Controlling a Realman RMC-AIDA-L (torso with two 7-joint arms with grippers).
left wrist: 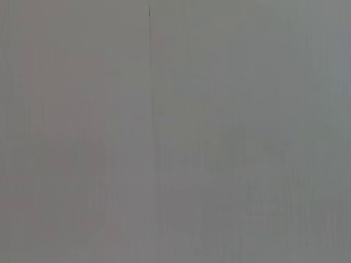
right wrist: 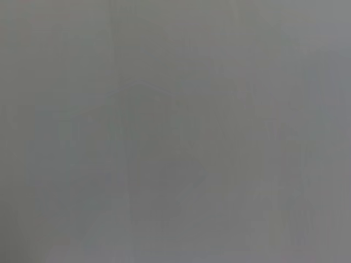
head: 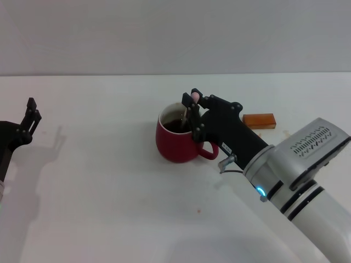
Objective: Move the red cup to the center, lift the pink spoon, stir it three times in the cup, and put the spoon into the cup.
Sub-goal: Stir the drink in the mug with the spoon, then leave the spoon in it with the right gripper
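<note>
The red cup [head: 176, 141] stands near the middle of the white table [head: 98, 208], its handle toward my right arm, with dark liquid inside. My right gripper [head: 193, 112] hovers over the cup's near-right rim and is shut on the pink spoon [head: 188, 104]. The spoon's pale pink handle end sticks up above the fingers, and its lower part dips into the cup. My left gripper [head: 30, 116] rests at the far left edge, away from the cup. Both wrist views show only plain grey.
An orange-brown block [head: 259, 121] lies on the table behind my right arm, to the right of the cup. The table's far edge meets a plain wall.
</note>
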